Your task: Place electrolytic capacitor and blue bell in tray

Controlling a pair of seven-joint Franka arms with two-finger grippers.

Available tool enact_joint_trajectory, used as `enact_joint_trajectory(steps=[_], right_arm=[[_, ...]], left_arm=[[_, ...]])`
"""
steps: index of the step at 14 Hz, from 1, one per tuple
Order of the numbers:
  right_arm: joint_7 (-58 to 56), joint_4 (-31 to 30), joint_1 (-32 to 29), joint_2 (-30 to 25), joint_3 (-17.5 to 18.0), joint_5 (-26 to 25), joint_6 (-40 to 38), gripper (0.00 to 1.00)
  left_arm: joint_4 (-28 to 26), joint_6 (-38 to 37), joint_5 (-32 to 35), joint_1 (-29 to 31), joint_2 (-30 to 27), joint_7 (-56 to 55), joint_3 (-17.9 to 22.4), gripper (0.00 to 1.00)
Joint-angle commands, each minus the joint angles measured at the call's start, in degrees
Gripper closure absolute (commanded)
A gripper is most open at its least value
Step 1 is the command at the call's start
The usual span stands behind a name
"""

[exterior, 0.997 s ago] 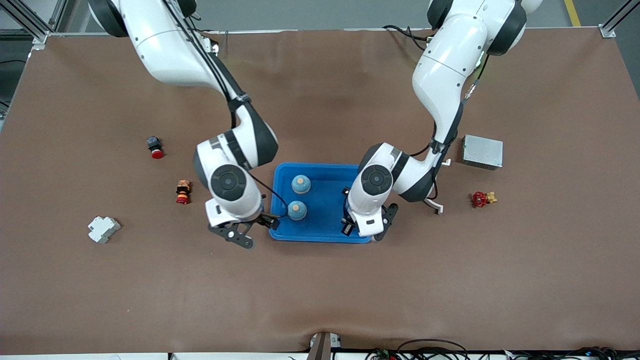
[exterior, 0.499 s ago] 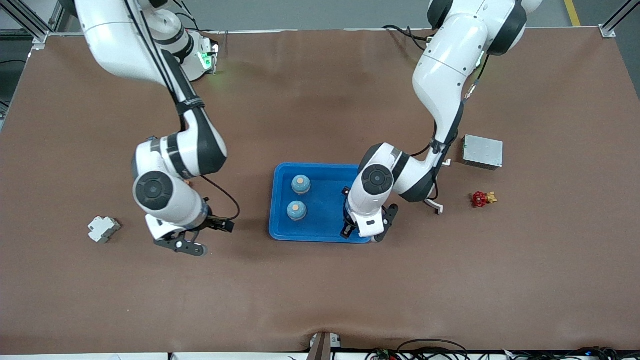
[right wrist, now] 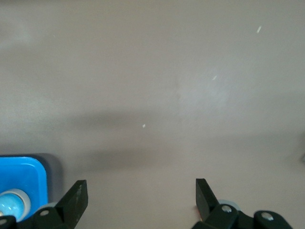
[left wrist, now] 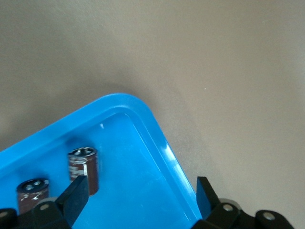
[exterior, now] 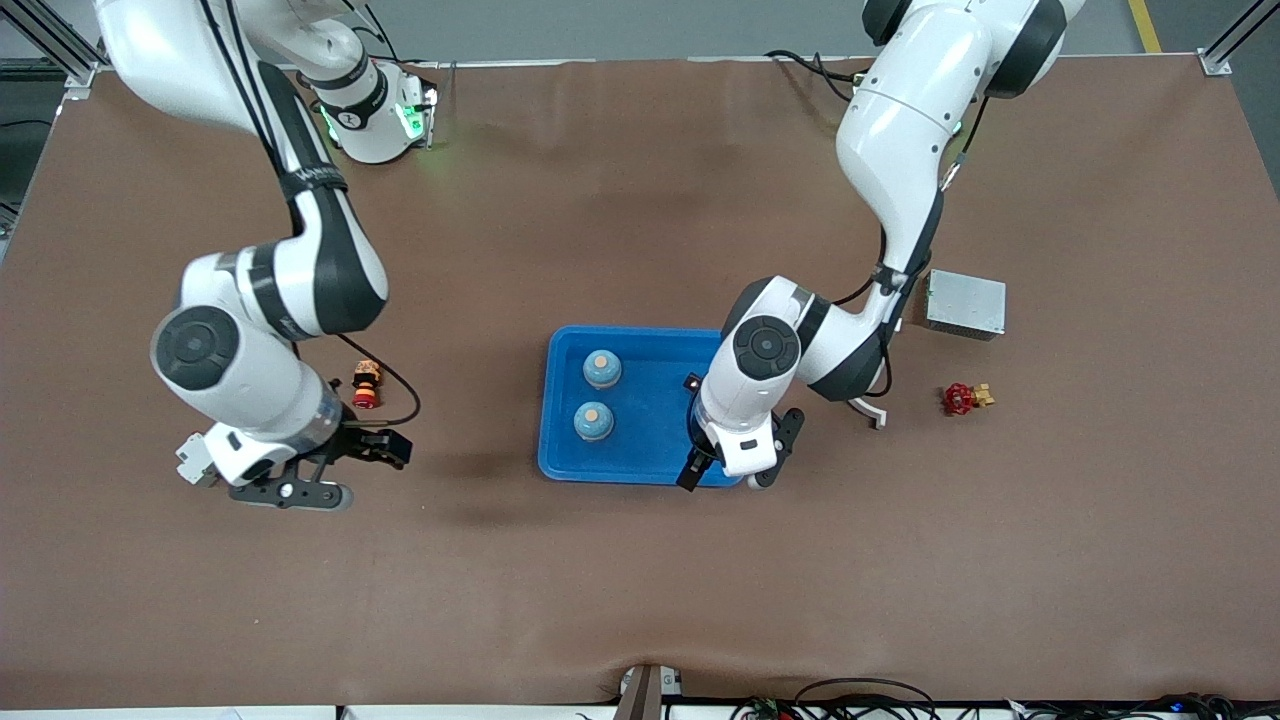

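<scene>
The bright blue tray (exterior: 650, 450) lies mid-table. Two blue bells (exterior: 601, 368) (exterior: 593, 421) stand in it at the right arm's end. My left gripper (exterior: 737, 465) is open and empty over the tray's corner that lies nearer the front camera. In the left wrist view (left wrist: 139, 200) two brown electrolytic capacitors (left wrist: 85, 168) (left wrist: 32, 190) lie on their sides in the tray (left wrist: 143, 119), beside one finger. My right gripper (exterior: 335, 470) is open and empty over bare table toward the right arm's end. Its wrist view (right wrist: 140, 195) shows a tray corner (right wrist: 21, 174) and one bell (right wrist: 10, 206).
A grey metal box (exterior: 965, 303), a red valve (exterior: 960, 398) and a white bracket (exterior: 870, 410) lie toward the left arm's end. A red-and-orange button part (exterior: 366, 384) and a white block (exterior: 190, 452), partly hidden by the right hand, lie at the right arm's end.
My right gripper has swung from the tray's edge out toward the right arm's end, leaving the bell in the tray. My left gripper has shifted slightly over the tray's corner.
</scene>
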Motion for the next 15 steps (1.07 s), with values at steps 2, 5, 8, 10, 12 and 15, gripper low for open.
enact_joint_trajectory(steps=[2,5,8,10,12,15], right_arm=[[-13.2,-1.8,-7.2,-2.7,1.0,-0.6,0.1,0.0],[-16.5,-2.0,-10.0,-5.0,1.0,-0.7,-3.0,0.0],[-16.1,-1.6,-11.5,-6.5,1.0,-0.7,-6.3,0.0],[-16.3,-1.7,-12.0,-7.1,1.0,-0.7,-7.6,0.0],[-16.6,-1.9,-12.2,-9.1,0.9,-0.7,-8.3,0.0],[-17.7,-1.5,-13.0,-11.8,0.5,-3.0,-10.7,0.0]], left_arm=[[-0.6,-6.2,0.3,0.3,-3.5,0.7,0.4,0.0],[-0.8,-9.9,2.3,0.6,-6.3,7.0,0.3,0.0],[-1.0,-17.0,2.4,2.2,-9.4,15.3,0.2,0.0],[-1.0,-21.6,2.1,4.0,-12.2,20.2,0.1,0.0],[-1.9,-26.0,1.5,5.6,-15.7,22.4,-0.1,0.0],[-2.2,-35.9,1.2,8.4,-19.8,28.7,-0.3,0.0]])
